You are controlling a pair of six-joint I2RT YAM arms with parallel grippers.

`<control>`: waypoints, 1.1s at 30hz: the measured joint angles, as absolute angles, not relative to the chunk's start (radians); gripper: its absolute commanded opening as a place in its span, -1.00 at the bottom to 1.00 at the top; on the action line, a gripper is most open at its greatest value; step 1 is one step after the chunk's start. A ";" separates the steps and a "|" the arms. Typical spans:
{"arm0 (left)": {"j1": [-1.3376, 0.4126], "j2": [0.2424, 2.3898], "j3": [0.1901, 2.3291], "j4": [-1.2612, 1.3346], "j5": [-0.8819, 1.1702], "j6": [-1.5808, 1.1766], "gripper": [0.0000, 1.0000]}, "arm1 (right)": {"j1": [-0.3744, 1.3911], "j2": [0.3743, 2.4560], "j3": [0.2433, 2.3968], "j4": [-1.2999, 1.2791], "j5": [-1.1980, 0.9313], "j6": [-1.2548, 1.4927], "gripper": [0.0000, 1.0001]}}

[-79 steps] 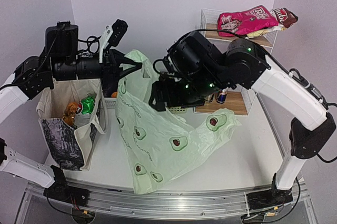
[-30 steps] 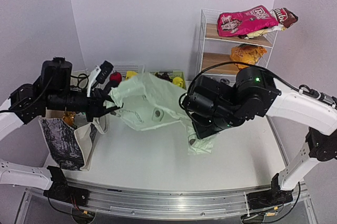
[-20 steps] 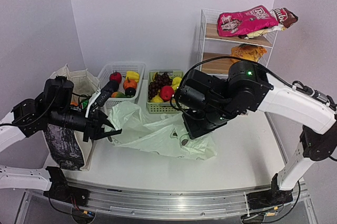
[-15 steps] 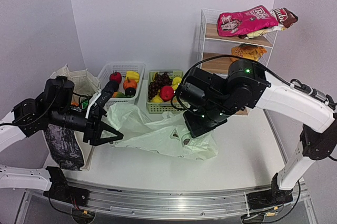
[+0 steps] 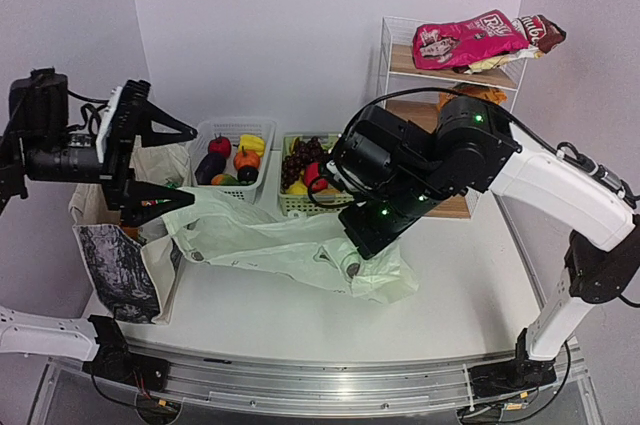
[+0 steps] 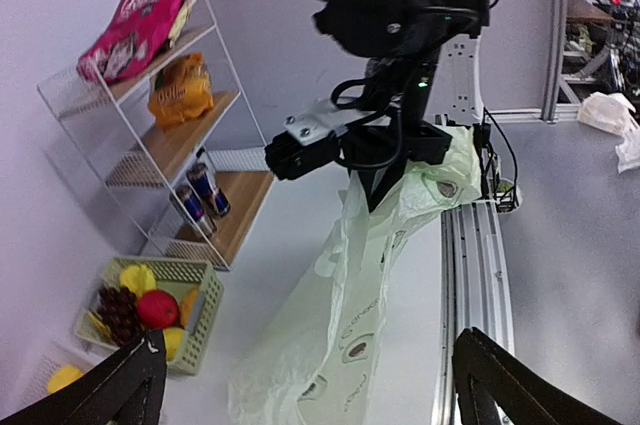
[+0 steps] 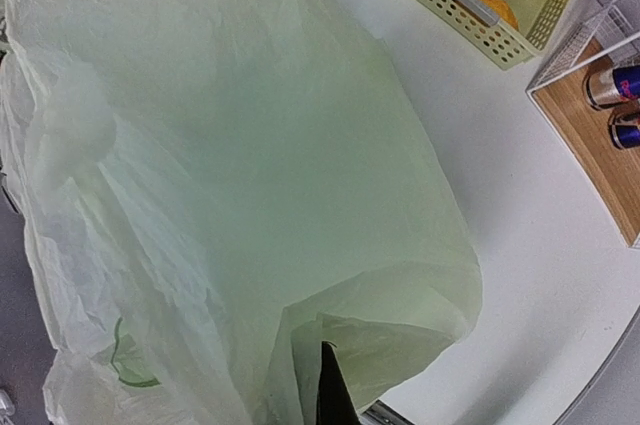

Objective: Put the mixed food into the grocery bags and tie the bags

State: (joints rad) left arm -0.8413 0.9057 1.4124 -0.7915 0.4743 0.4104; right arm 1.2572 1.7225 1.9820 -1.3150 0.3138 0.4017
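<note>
L gripper [image 5: 190, 167]: fingers spread wide, empty, raised near tote [image 5: 112, 263]. R gripper [image 5: 360, 250]: clamped on green bag [image 5: 260, 240]. Bag lies draped across table [image 5: 480, 265], btw tote and R gripper.

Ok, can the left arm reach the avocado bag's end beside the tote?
Probably yes: the left gripper, jaws open, hangs above that end of the avocado bag, nothing between; the canvas tote sits close.

Top external: sits high behind both arm bases, looks down over the whole white desk [image 5: 480, 290]. Left wrist: raised, faces across toward the white wire shelf rack [image 6: 235, 215]. Right wrist: looks straight down, close on the thin pale-green avocado-printed plastic bag [image 7: 250, 145]. Shared by all three: that bag and the green slotted basket of toy fruit [image 5: 300, 207].
</note>
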 measured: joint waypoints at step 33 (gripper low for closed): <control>-1.037 1.215 1.434 -1.037 0.211 0.734 0.63 | 1.257 1.761 2.074 -1.319 0.263 0.296 -1.00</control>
State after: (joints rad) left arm -1.0370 1.2149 1.4339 -1.0370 0.2109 0.7337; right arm 1.2572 1.7615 2.0736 -1.3187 0.2629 0.2965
